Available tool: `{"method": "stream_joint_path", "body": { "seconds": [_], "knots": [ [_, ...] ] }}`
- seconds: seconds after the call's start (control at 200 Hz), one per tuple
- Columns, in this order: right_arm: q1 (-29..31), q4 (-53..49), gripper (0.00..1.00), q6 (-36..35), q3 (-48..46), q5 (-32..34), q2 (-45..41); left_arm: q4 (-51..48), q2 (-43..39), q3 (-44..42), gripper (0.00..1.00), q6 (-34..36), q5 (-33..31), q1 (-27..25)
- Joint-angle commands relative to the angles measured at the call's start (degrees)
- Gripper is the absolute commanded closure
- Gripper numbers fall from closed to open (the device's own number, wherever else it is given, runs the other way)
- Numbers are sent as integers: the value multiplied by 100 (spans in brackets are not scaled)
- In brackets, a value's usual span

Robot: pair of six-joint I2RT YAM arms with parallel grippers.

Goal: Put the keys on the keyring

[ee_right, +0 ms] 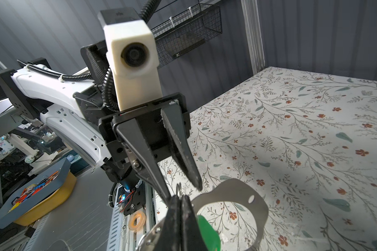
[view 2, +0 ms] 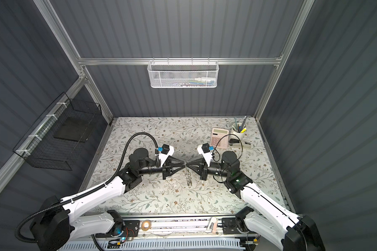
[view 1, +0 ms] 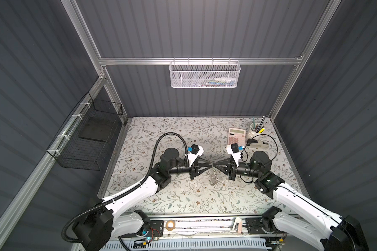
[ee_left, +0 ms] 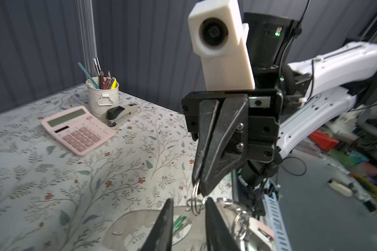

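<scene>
Dangling keyring [view 1: 213, 178] pinched in clenched right claw [ee_left: 199, 187]; left claw [ee_right: 183, 191] slightly parted.

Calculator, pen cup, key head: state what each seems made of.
Calculator: looks like pink plastic, matte, moulded buttons.
Pen cup: probably painted metal, glossy white, rolled rim.
Key head: looks like smooth green plastic, bright uniform colour.

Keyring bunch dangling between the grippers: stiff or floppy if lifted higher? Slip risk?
Likely floppy: the keyring hangs as loose linked silvery rings below the right gripper, so it should swing and twist. Probably slippery too: the shut tips pinch only one thin wire ring. The green key, if already on, may add a lopsided pull.
</scene>
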Motion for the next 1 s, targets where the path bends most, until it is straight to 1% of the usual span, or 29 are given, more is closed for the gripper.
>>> {"method": "stream_joint_path", "body": {
  "seconds": [0.0,0.05,0.17,0.24,0.39,0.455,0.57,0.645,0.66,0.705,0.996],
  "knots": [
    [31,-1,100,4,210,48,-29,-1621,-427,581,66,998,-236,220],
    [33,-45,100,-31,227,73,-29,-2217,-508,814,61,1330,-242,303],
    [44,-91,100,-68,237,103,-37,-3516,-479,1474,53,2064,-300,329],
    [63,-108,100,-85,237,107,-26,-4192,-302,1849,49,2466,-73,329],
    [94,-126,100,-111,255,107,8,-5547,408,2830,47,3151,302,329],
    [104,-134,100,-129,264,122,13,-5971,736,3245,50,3340,439,329],
    [115,-167,100,-146,264,138,-18,-6447,1188,3763,53,3558,543,320],
    [126,-178,100,-161,268,148,-27,-6651,1417,3905,54,3621,609,312],
    [127,-178,100,-164,264,148,-27,-6702,1466,4102,55,3642,614,300],
    [122,-179,100,-166,269,148,-25,-6837,1587,4235,56,3689,612,262],
    [126,-183,100,-165,272,144,6,-6930,1942,4366,59,3747,564,23]
  ]
}}
